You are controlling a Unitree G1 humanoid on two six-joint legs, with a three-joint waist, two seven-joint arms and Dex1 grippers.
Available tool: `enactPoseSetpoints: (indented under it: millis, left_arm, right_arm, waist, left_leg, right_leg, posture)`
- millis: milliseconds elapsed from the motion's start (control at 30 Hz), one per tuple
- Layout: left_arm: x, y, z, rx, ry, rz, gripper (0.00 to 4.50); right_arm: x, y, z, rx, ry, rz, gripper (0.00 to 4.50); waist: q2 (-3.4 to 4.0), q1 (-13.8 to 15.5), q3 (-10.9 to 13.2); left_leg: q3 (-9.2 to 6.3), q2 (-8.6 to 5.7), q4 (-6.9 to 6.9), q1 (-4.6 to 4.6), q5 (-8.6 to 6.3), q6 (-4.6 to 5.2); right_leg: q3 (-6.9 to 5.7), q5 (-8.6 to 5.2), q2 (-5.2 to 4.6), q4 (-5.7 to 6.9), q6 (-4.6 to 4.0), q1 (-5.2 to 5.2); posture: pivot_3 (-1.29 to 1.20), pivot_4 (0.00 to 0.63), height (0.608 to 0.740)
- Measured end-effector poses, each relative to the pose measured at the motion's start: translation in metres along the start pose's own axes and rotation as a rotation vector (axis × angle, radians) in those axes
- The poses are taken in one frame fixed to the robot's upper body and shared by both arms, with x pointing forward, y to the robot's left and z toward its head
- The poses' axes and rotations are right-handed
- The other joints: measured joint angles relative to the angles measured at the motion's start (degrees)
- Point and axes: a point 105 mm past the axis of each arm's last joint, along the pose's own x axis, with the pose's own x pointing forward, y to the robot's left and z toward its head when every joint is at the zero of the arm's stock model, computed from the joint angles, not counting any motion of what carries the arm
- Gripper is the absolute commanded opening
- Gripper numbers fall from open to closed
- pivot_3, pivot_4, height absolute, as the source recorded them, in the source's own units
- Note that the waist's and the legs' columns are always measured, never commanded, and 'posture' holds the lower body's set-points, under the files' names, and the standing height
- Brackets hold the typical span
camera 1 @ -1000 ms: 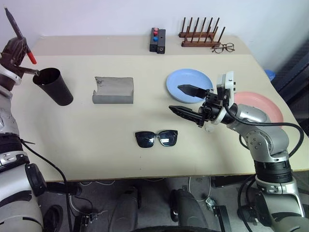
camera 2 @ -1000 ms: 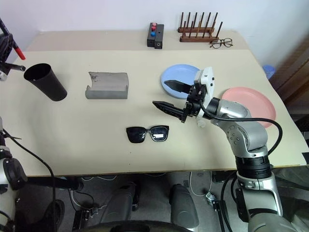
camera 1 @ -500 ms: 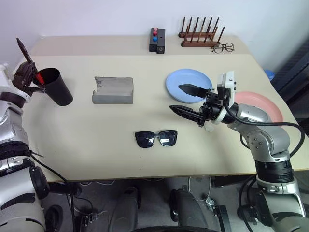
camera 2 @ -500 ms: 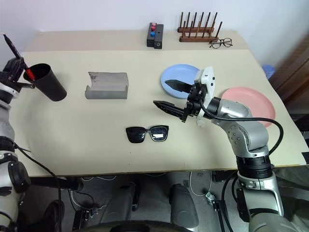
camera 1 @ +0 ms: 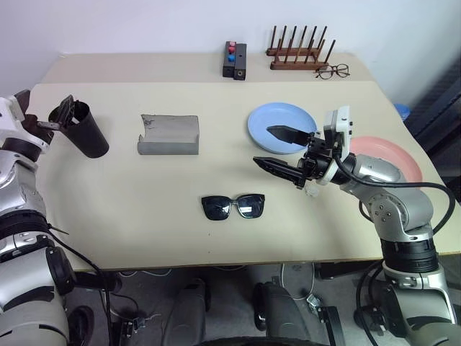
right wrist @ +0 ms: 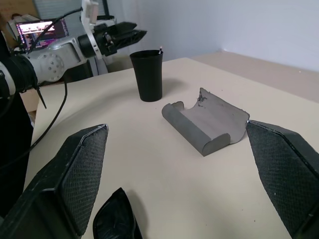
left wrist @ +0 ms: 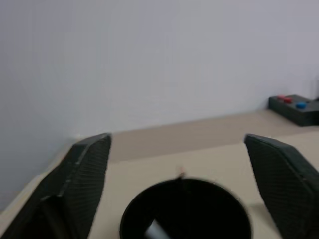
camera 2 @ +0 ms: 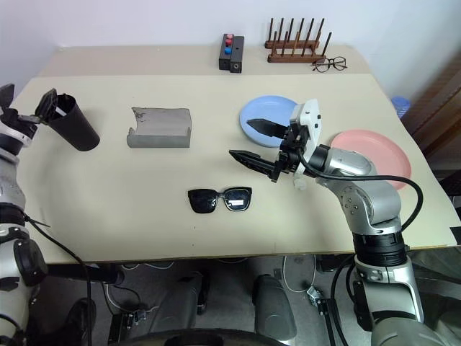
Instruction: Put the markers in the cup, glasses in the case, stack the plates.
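Left gripper (camera 2: 27,109) hangs with jaws spread at the rim of the cup (camera 2: 70,122), the marker (right wrist: 160,49) standing inside with its tip at the rim. Right gripper (camera 1: 280,151), also spread and empty, hovers between the blue plate (camera 1: 268,115) and the sunglasses (camera 1: 233,207), which lie apart from the open case (camera 1: 169,135). Light and rigid, with slick lenses, they look best pinched at the bridge. The pink plate (camera 1: 392,158) lies beyond.

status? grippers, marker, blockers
Left gripper jaws open over cup; marker tip pokes above the rim. Right gripper open, empty, above table. Sunglasses and case unobstructed.
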Motion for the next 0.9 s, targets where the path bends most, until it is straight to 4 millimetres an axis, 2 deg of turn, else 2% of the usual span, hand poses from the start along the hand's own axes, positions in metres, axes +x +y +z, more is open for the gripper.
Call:
enactPoseSetpoints:
  millis: [100, 167, 300, 500, 700, 800, 900]
  left_arm:
    - [0.011, -0.026, 0.016, -0.026, -0.031, -0.15, 4.48]
    - [0.017, -0.053, 0.017, -0.041, -0.003, -0.294, 4.48]
    - [0.025, -0.096, -0.003, 0.007, 0.138, -0.494, 4.48]
    - [0.045, -0.126, -0.038, 0.029, 0.342, -0.573, 4.48]
    - [0.032, -0.172, -0.077, -0.096, 0.495, -0.755, 4.48]
    - [0.023, -0.177, -0.088, -0.075, 0.56, -0.811, 4.48]
    - [0.026, -0.177, -0.088, -0.066, 0.577, -0.811, 4.48]
  right_arm:
    - [0.0, 0.0, 0.0, 0.0, 0.0, 0.001, 4.5]
    - [0.0, 0.0, 0.0, -0.001, 0.001, 0.0, 4.5]
    - [-0.001, -0.005, -0.002, -0.008, 0.008, -0.018, 4.5]
    - [0.0, -0.006, -0.002, -0.016, 0.005, -0.026, 4.5]
    - [-0.002, -0.004, -0.002, -0.02, 0.003, -0.044, 4.5]
    - [-0.004, -0.004, -0.002, -0.02, 0.0, -0.057, 4.5]
    - [-0.005, -0.002, 0.0, -0.026, -0.003, -0.065, 4.5]
  waist:
    - [0.0, 0.1, 0.0]
    - [0.01, 0.1, 0.0]
    - [0.01, 0.0, 0.0]
    - [0.0, 0.0, 0.0]
    - [-0.02, 0.0, 0.0]
    - [-0.02, -0.3, 0.0]
    - [-0.02, -0.1, 0.0]
  left_leg:
    - [0.0, 0.0, 0.01, 0.01, 0.0, 0.0]
    - [0.0, 0.0, 0.02, 0.02, 0.0, 0.0]
    - [-0.01, 0.0, 0.02, 0.04, 0.0, 0.01]
    - [0.0, -0.01, 0.04, 0.02, 0.0, 0.05]
    - [-0.01, -0.01, 0.07, -0.03, -0.02, 0.07]
    - [-0.01, 0.0, 0.06, -0.01, -0.03, 0.09]
    - [-0.03, 0.01, 0.09, -0.01, -0.03, 0.09]
  right_leg:
    - [0.0, -0.01, 0.0, -0.01, -0.02, 0.04]
    - [0.01, -0.01, 0.0, -0.01, -0.02, 0.05]
    - [0.0, -0.01, 0.03, 0.02, -0.02, 0.04]
    - [0.0, -0.02, 0.05, 0.03, 0.04, 0.04]
    - [0.0, -0.02, 0.05, 0.04, 0.06, 0.02]
    - [0.0, -0.02, 0.05, 0.08, 0.07, -0.02]
    - [-0.01, -0.02, 0.05, 0.09, 0.07, 0.0]
  posture:
    - [0.0, 0.15, 0.74]
    - [0.0, 0.15, 0.74]
    - [0.0, 0.15, 0.74]
    - [0.0, 0.15, 0.74]
    - [0.0, 0.15, 0.74]
    - [0.0, 0.15, 0.74]
    - [0.0, 0.15, 0.74]
